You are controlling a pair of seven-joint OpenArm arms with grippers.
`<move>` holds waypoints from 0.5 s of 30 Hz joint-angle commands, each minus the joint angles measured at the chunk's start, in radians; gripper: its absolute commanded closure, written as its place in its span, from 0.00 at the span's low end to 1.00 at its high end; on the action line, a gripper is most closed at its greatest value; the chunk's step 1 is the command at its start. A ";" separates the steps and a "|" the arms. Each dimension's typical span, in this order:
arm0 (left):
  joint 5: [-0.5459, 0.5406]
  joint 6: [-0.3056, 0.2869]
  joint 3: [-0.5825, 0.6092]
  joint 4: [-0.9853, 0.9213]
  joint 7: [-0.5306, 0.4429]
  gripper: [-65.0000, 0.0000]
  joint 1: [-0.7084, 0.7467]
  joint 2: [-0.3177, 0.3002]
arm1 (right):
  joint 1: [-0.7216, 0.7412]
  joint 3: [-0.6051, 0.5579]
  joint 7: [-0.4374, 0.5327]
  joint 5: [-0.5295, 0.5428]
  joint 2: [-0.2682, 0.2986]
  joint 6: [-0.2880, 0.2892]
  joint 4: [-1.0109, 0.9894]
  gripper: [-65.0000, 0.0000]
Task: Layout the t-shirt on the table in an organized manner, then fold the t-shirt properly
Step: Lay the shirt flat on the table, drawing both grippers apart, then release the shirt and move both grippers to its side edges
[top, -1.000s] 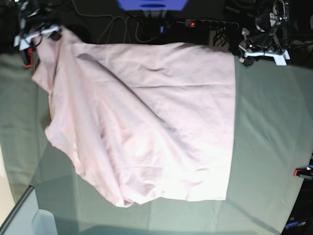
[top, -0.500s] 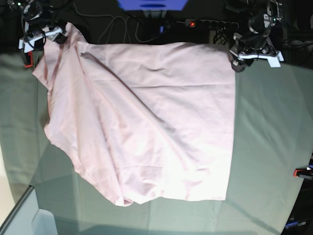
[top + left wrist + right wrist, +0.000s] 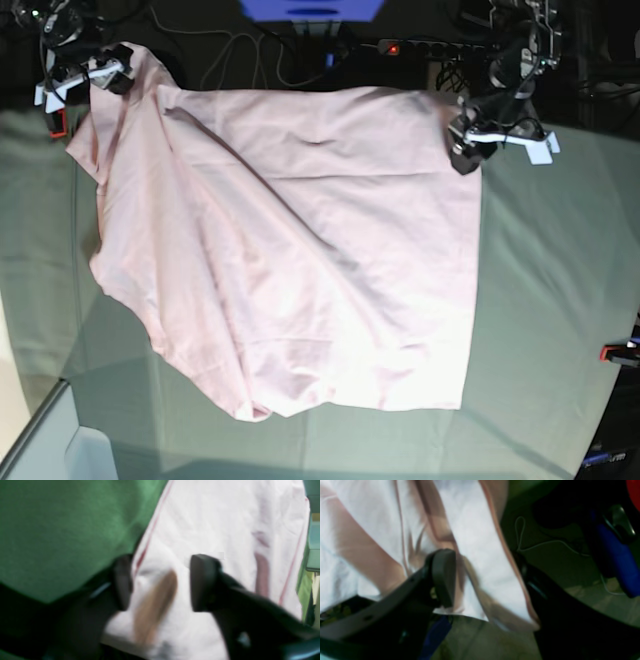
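The pale pink t-shirt (image 3: pixel 300 250) lies spread on the table (image 3: pixel 560 300), smooth along its right side and rumpled in diagonal folds at the left. No lettering shows. My left gripper (image 3: pixel 462 152) sits over the shirt's far right corner. In the left wrist view the left gripper (image 3: pixel 160 582) has its jaws apart, with a raised fold of the t-shirt (image 3: pixel 225 530) between them. My right gripper (image 3: pixel 112 78) is at the far left corner. Up close the right gripper (image 3: pixel 487 580) stands wide, and the t-shirt (image 3: pixel 475 542) hangs between the fingers (image 3: pixel 442 577).
Red-and-black clamps (image 3: pixel 620 352) (image 3: pixel 58 122) sit at the table's right and left edges. Cables and a power strip (image 3: pixel 430 47) lie on the dark floor behind the far edge. A pale grey box corner (image 3: pixel 60 450) shows at the near left.
My left gripper has moved left and toward the shirt, from beside its far right corner to over it. The right gripper has stayed at the far left corner with the cloth.
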 commanded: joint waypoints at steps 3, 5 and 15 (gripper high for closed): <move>0.032 0.034 0.008 0.000 0.085 0.77 0.020 0.010 | -0.004 0.005 0.013 0.011 0.013 0.000 0.016 0.50; 0.030 0.033 0.007 0.015 0.085 0.90 0.025 0.007 | -0.004 0.005 0.014 0.010 0.022 0.000 0.016 0.50; 0.027 0.033 -0.139 0.173 0.087 1.00 0.088 -0.036 | 0.013 0.045 0.013 0.011 0.042 0.000 0.016 0.49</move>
